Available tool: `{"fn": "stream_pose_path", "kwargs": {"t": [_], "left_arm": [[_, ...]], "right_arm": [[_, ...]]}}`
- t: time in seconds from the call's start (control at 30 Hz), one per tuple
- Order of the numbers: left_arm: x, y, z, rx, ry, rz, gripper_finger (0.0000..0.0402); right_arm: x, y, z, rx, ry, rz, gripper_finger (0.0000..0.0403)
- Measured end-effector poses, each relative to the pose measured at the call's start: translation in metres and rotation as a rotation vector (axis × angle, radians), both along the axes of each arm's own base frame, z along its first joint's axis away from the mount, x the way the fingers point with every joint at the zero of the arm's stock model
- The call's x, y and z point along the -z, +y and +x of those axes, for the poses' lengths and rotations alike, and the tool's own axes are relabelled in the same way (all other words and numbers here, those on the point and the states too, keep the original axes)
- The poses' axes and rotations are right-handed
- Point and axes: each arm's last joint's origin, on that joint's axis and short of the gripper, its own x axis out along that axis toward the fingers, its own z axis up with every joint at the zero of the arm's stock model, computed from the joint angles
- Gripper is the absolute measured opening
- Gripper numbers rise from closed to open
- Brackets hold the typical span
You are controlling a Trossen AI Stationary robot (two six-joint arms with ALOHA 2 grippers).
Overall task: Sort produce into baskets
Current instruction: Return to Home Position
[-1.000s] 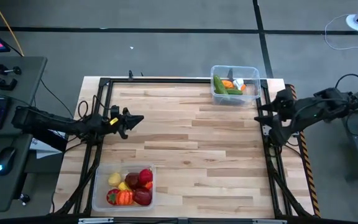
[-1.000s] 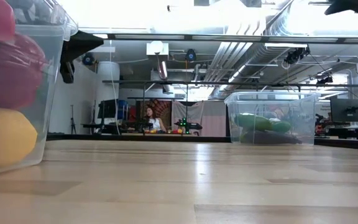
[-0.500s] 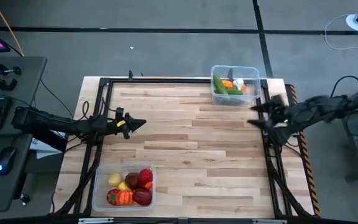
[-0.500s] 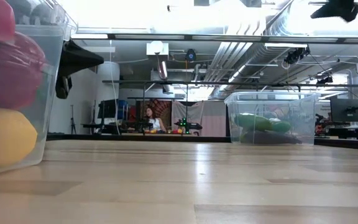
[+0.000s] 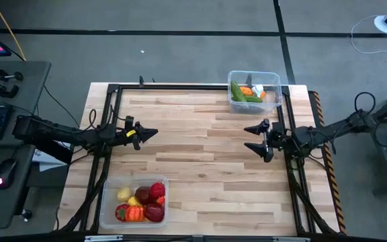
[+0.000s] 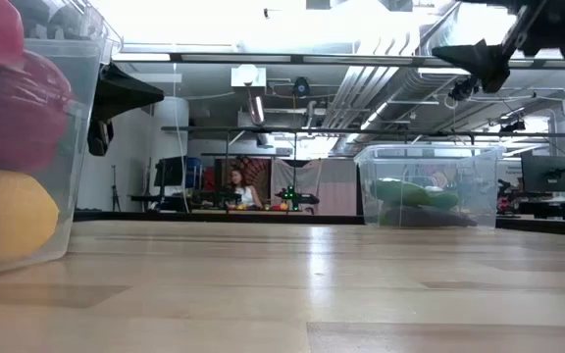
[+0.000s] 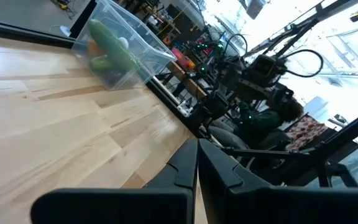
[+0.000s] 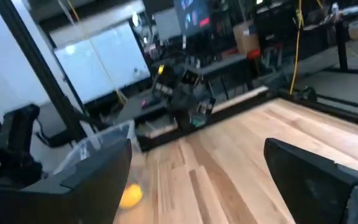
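Left gripper (image 5: 150,133) hangs by the table's left edge, fingers pressed together on nothing, tips aimed at the table's middle. Right gripper (image 5: 252,138) faces it from near the right edge, fingers spread wide, nothing between them. The two are well apart. The near basket (image 5: 106,202) sits at the front-left corner (lower left in the high view), toward the front from the left gripper and clear of it. It holds a yellow lemon (image 5: 123,193), red pieces (image 5: 157,191), an orange piece (image 5: 134,214) and a dark red one (image 5: 154,212), heaped close together. The far basket (image 5: 254,72) stands at the back-right corner, back from the right gripper, near but apart. In it lie green cucumbers (image 5: 240,94), an orange carrot (image 5: 246,90) and a white piece (image 5: 259,88). Both tubs are clear plastic with rounded corners, standing upright. The wooden table (image 5: 207,168) shows open planks across the middle between the grippers. Black frame rails (image 5: 180,85) run along the back and side edges.
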Motion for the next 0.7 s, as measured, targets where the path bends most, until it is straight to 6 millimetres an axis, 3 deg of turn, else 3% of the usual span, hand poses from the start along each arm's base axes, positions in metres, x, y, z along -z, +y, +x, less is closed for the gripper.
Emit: {"fn": "stream_pose_path", "kwargs": {"t": [0.4,0.7], "left_arm": [[0.000,0.000,0.000,0.000,0.005,0.000,0.0001],[-0.005,0.000,-0.004,0.000,-0.034,-0.001,0.0001]], "right_arm": [[0.050,-0.020,-0.004,0.037,0.123,-0.155,0.0357],[0.076,-0.022,-0.008,0.043,0.357,-0.292,0.0357]]}}
